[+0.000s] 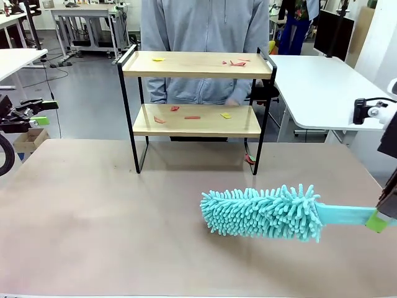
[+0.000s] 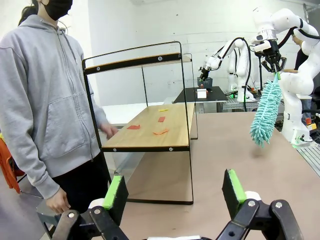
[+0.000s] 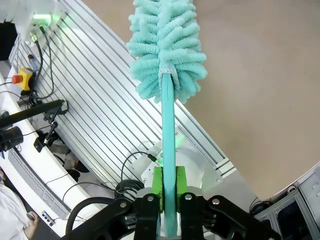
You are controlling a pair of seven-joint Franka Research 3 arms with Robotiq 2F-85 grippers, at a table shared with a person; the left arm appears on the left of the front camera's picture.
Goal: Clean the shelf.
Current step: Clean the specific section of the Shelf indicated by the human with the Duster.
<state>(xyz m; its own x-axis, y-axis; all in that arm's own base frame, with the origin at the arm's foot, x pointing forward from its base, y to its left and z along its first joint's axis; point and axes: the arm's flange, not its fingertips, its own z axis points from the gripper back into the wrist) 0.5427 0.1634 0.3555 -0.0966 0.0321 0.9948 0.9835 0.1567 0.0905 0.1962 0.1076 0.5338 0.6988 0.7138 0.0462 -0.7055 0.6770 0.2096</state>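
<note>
— At the far side of the brown table (image 1: 93, 217), what stands there?
— The shelf (image 1: 192, 64): a small two-tier rack, two pale wooden boards in a thin black frame. It stands upright about midway across, and a person (image 1: 205, 31) in a grey hoodie is directly behind it.
— Is anything lying on it?
— Little paper scraps (image 1: 236, 63), red and yellow, are scattered over both boards. The left wrist view sees the shelf (image 2: 142, 141) from one end, with the person's hand (image 2: 109, 131) close to the lower board's far edge.
— Where are the grippers?
— The right gripper (image 1: 381, 218) comes in at the right edge of the front view, jaws pressed tight on the flat turquoise handle of a duster (image 1: 263, 212). Up close, in the right wrist view, the green pads of the right gripper (image 3: 169, 182) clamp the handle from both sides, and the fluffy head of the duster (image 3: 167, 45) points away from the wrist.
— Does the duster touch the shelf?
— No. Its head is over the near right part of the table, well apart from the shelf. In the left wrist view the duster (image 2: 265, 112) sticks out roughly level from the right gripper (image 2: 274, 70), its tip above the table top.
— And the other arm?
— The left gripper (image 1: 44, 112) sits at the far left, beyond the table's edge, holding nothing. Its own camera shows the left gripper (image 2: 175, 192) with jaws spread wide, aimed toward the shelf.
</note>
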